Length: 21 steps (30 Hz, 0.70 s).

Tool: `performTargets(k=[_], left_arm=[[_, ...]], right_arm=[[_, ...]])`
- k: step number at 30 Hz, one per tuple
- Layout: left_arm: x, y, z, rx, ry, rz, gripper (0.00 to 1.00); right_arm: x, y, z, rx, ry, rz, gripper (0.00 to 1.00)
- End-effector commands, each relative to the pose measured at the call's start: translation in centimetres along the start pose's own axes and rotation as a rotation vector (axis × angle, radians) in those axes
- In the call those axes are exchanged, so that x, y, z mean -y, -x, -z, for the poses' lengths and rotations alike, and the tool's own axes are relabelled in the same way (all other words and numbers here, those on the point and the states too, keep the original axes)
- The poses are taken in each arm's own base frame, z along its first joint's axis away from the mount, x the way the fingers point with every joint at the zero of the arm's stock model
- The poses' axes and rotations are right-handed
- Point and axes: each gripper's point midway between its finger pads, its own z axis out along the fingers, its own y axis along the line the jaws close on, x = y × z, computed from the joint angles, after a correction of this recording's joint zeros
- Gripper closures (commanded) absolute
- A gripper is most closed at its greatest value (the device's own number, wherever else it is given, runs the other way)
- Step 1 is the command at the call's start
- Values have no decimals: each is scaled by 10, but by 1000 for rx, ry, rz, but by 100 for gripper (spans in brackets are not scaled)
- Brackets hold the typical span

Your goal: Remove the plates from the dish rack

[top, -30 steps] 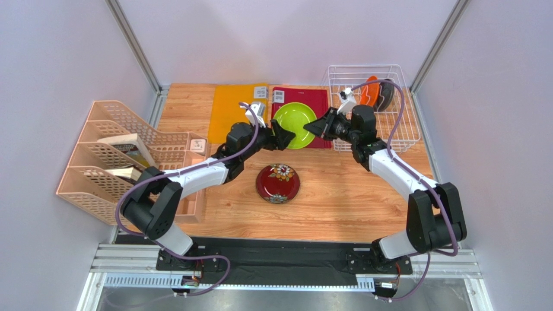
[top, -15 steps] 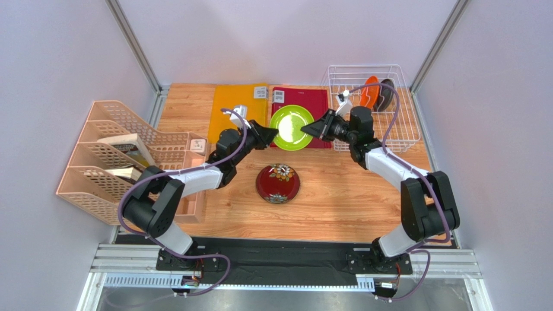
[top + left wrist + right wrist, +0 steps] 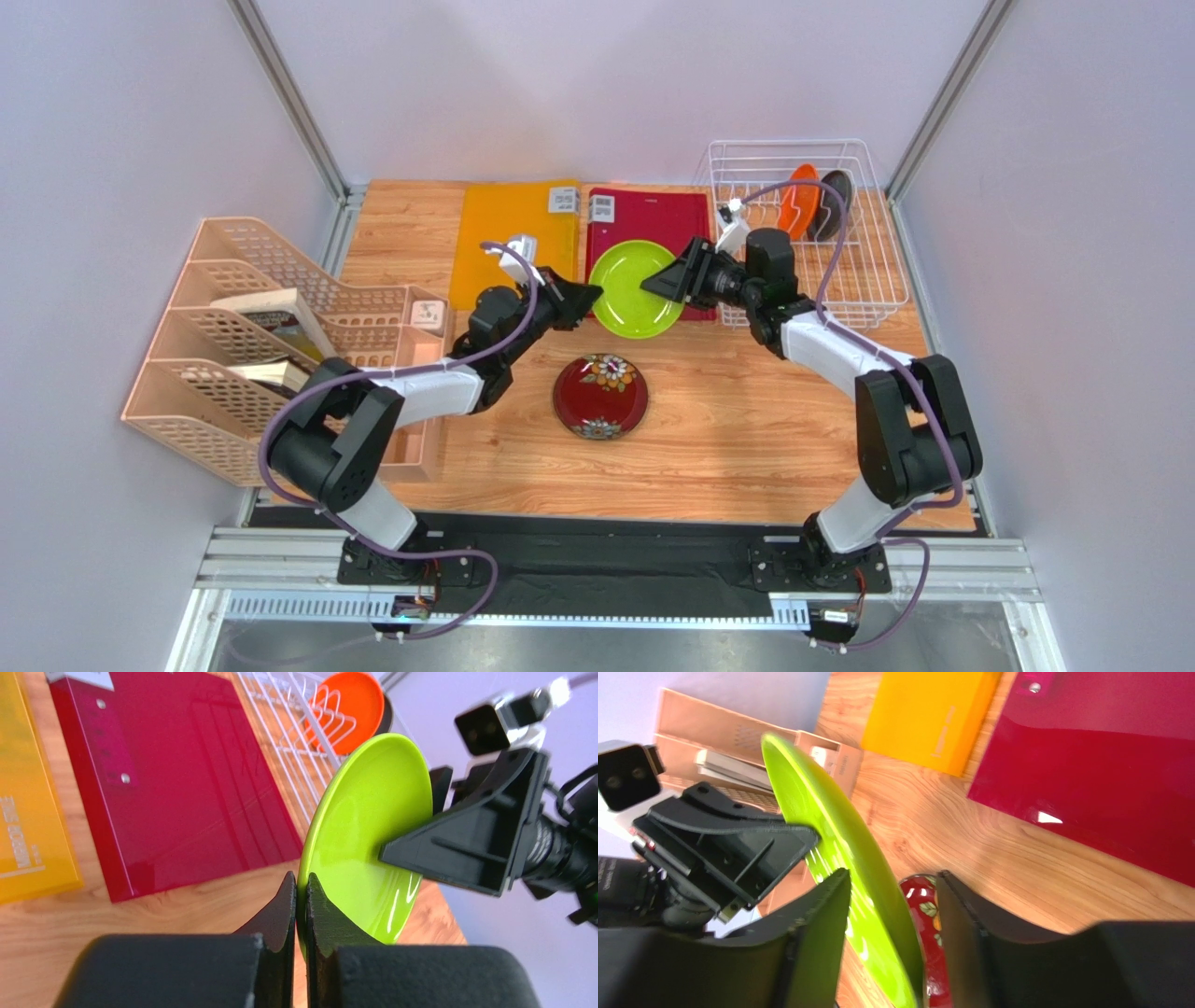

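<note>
while left tool (image 3: 300,889) clamps the green plate (image 3: 365,812), right tool (image 3: 892,878), apart, hides its rim.

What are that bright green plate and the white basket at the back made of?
The lime green plate looks like glazed ceramic or hard plastic: it is smooth and glossy, with sharp light streaks on its face, and the look alone cannot settle which. The dish rack looks like thin metal wire with a white coating, judging by its open grid sides and bent-wire slots.

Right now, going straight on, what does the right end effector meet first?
The green plate, already between the open jaws of the right end effector; beyond, probably the left end effector gripping it.
</note>
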Motion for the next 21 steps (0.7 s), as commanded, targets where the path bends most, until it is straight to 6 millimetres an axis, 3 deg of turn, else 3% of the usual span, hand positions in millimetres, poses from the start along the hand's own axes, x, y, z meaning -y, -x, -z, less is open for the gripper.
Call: performTargets(k=[1,7,15,21], left_arm=[[7,-2,7,-5,-32,-65,100],[-10,-14,21,-61,45,-107,100],[-38,-42,63,-182,158,-152,100],[-60,-70,95,-248,228,-139,100]], right_arm=[[2,19,4,38,-103,88,44],[26,43,30,148,-341,166,42],[13,87,84,325,-524,276,38],[22,116,111,442,-687,339,39]])
